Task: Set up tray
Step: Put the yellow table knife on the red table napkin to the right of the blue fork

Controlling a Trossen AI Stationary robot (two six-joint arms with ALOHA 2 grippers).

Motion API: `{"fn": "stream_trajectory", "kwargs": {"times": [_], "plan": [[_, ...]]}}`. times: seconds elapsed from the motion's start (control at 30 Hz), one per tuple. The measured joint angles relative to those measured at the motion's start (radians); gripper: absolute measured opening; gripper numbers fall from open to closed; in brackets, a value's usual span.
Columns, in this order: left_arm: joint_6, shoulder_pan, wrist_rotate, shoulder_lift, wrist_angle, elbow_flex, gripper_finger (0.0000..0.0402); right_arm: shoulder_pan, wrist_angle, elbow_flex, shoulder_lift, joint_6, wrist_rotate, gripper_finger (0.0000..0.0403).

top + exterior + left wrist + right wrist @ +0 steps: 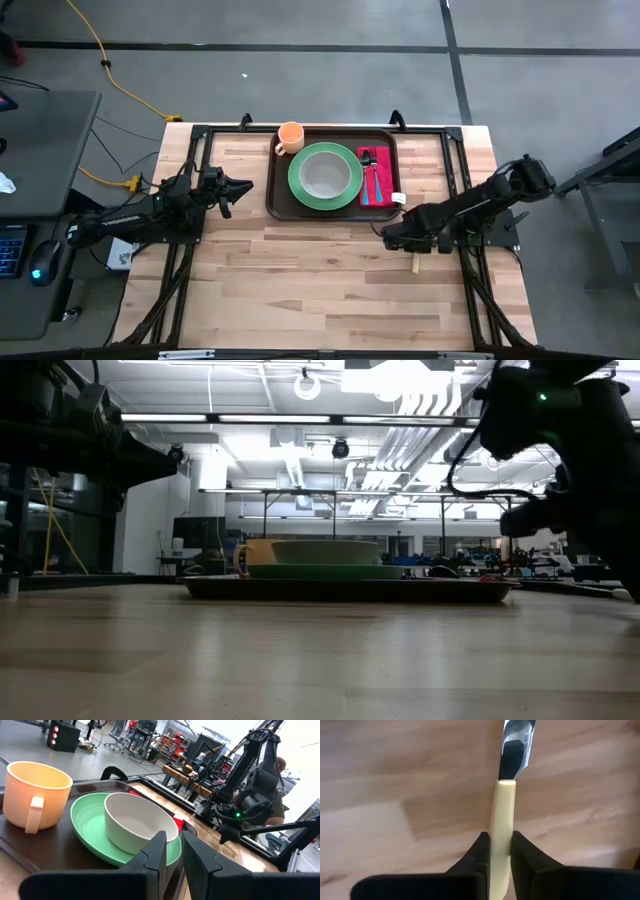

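Observation:
The dark brown tray lies at the middle of the table's far side. It carries an orange mug, a green plate with a pale bowl on it, and a red napkin with cutlery on top. My left gripper hovers part open just left of the tray, pointing at it; its wrist view shows the mug, the bowl and the tray. My right gripper is near the tray's right near corner, shut on a cream-handled utensil. My right gripper pinches the utensil's cream handle between its two fingers. The handle lies across the fingers, and its metal part sticks out to one side. The handle's free end juts out toward the near edge. I cannot tell whether it is clear of the table.
Bare wooden tabletop stretches across the whole near half. Black frame rails run along the far and side edges. A desk with a keyboard and mouse stands off the table's left side.

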Motion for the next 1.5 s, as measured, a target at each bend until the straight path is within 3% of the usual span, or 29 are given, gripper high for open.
{"fn": "stream_trajectory", "kwargs": {"times": [0.47,0.83,1.13,1.5], "plan": [[0.001,0.000,0.002,0.000,0.000,0.000,0.0092,-0.019,-0.246,0.205,-0.003,-0.043,0.080,0.0031],[0.003,0.000,0.004,0.000,-0.001,0.000,0.0092,-0.177,-0.404,0.351,-0.004,-0.224,0.246,0.0033],[0.003,0.000,0.020,0.000,-0.002,0.000,0.0092,-0.406,-0.373,0.362,-0.005,-0.512,0.317,0.0032],[0.008,0.000,0.017,0.000,-0.002,0.000,0.0092,-0.630,-0.129,0.363,-0.005,-0.802,0.338,0.0031]]}}
